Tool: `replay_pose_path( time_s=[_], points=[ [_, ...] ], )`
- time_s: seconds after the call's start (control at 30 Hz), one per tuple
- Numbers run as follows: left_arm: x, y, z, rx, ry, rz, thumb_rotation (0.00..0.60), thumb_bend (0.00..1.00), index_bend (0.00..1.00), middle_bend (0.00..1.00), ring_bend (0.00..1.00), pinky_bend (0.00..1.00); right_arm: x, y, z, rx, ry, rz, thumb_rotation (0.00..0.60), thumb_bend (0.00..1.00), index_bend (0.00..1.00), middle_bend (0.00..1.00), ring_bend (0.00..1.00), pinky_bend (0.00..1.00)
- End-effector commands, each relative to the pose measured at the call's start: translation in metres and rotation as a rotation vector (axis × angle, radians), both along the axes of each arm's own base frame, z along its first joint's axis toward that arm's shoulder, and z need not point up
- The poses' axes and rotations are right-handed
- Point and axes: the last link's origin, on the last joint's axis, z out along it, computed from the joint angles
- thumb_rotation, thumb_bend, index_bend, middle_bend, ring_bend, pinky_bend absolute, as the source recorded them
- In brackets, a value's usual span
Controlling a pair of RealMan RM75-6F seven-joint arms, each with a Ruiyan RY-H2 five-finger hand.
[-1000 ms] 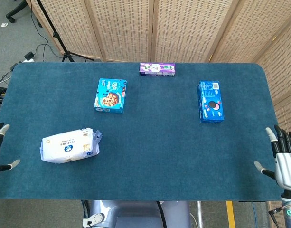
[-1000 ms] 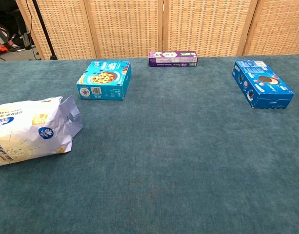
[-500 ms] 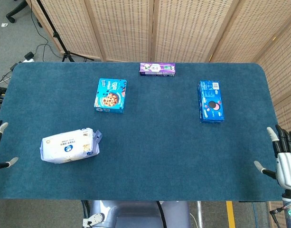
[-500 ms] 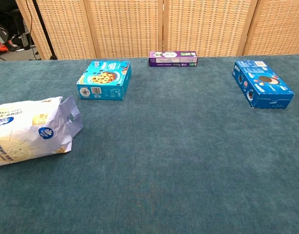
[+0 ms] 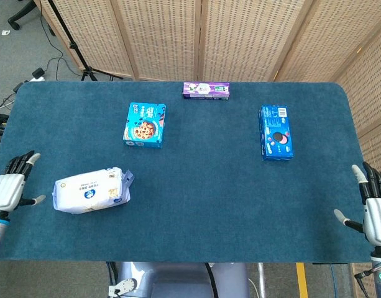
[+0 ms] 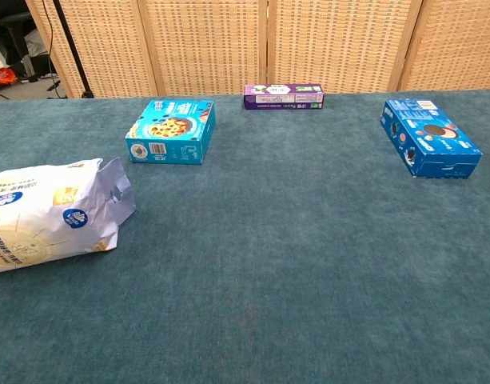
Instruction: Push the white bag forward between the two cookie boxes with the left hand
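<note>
The white bag [image 5: 91,190] [image 6: 49,214] lies on its side near the table's front left. A light-blue cookie box [image 5: 145,125] [image 6: 170,131] sits beyond it, and a dark-blue cookie box [image 5: 276,132] [image 6: 428,137] lies at the right. My left hand [image 5: 10,188] hovers at the table's left edge, a short way left of the bag, fingers spread and holding nothing. At the right front corner my right hand [image 5: 375,213] is open too. Neither hand shows in the chest view.
A purple box [image 5: 206,90] [image 6: 283,96] lies at the far edge of the blue table [image 5: 202,186]. Wicker screens stand behind it. A tripod and cables are on the floor at the back left.
My left hand has come in from the frame's left edge toward the bag and shows more fully. The bag, the boxes and the right hand have not moved.
</note>
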Motion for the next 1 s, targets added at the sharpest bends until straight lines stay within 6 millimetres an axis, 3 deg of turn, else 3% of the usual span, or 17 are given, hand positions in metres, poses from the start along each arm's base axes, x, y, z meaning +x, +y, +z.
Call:
replay_pose_path(
  time_s=[0.03, 0.37, 0.57, 1.0],
  points=[
    [0.016, 0.012, -0.017, -0.015, -0.024, -0.038, 0.6, 0.0, 0.0, 0.0, 0.0, 0.0, 0.0, 0.0, 0.002, -0.007, -0.003, 0.0, 0.6, 0.0, 0.0, 0.0, 0.0, 0.0],
    [0.062, 0.03, -0.049, -0.041, -0.049, -0.115, 0.6, 0.0, 0.0, 0.0, 0.0, 0.0, -0.001, 0.001, 0.005, -0.008, -0.007, -0.004, 0.6, 0.0, 0.0, 0.0, 0.0, 0.0],
    [0.114, 0.051, -0.088, -0.085, -0.085, -0.171, 0.6, 0.0, 0.0, 0.0, 0.0, 0.0, -0.001, 0.001, 0.008, -0.014, -0.02, -0.003, 0.6, 0.0, 0.0, 0.0, 0.0, 0.0],
    [0.184, 0.071, -0.14, -0.165, -0.106, -0.234, 0.6, 0.0, 0.0, 0.0, 0.0, 0.0, -0.004, -0.001, 0.014, -0.03, -0.042, -0.017, 0.6, 0.0, 0.0, 0.0, 0.0, 0.0]
  ],
)
